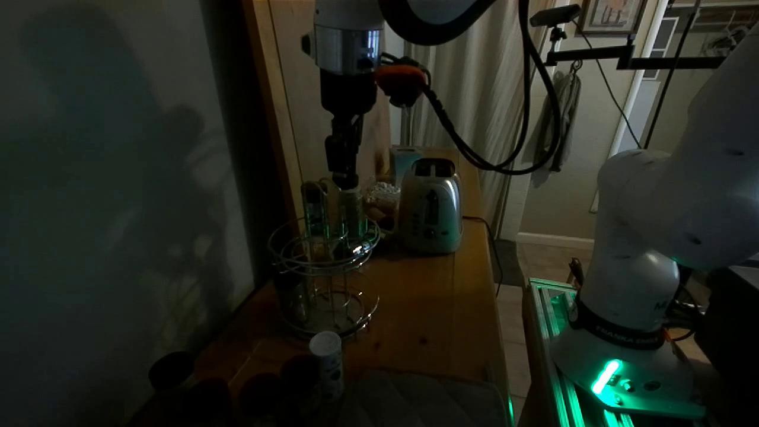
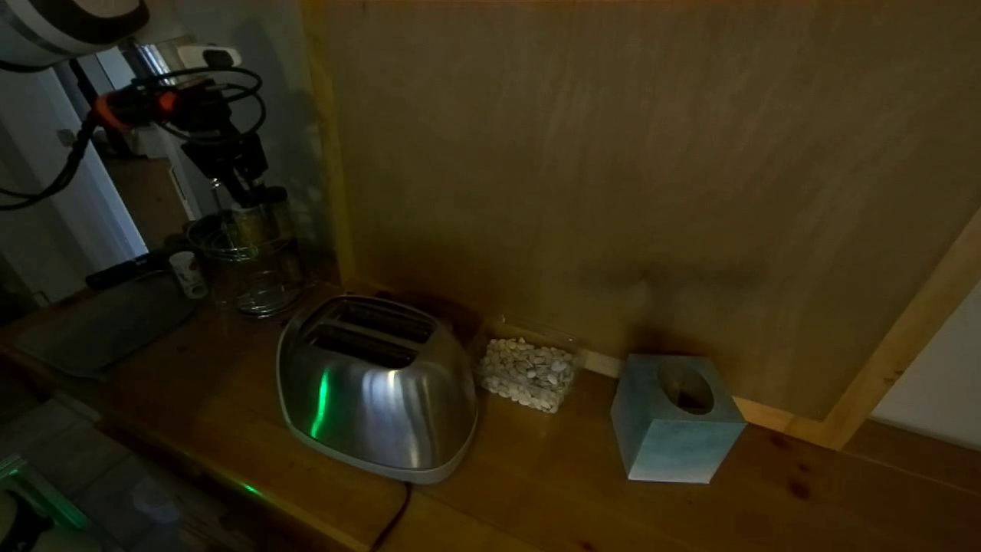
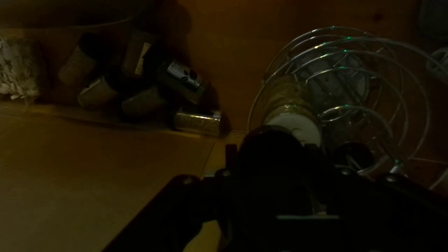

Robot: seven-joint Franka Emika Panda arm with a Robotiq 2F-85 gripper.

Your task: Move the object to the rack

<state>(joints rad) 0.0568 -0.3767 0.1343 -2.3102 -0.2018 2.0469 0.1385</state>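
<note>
- Gripper point(image 3: 272, 153) pinches dark lump point(image 3: 272, 140), roundish, at top of rack point(image 3: 345, 51).
- Rack: thin, shiny wire rings.
- White-capped jar point(image 3: 292, 117) inside, just beside lump.
- Toaster point(image 2: 375, 418): smooth, rounded metal.

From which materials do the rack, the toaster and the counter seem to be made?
Rack: thin metal wire, perhaps chromed, since it glints.
Toaster: probably brushed metal along the side, judging by soft, streaky reflections.
Counter: wood, likely sealed, with dark knots and faint sheen.

White arm point(image 1: 705, 184), black cables point(image 1: 510, 172) (and a green light point(image 1: 606, 376)).
</note>
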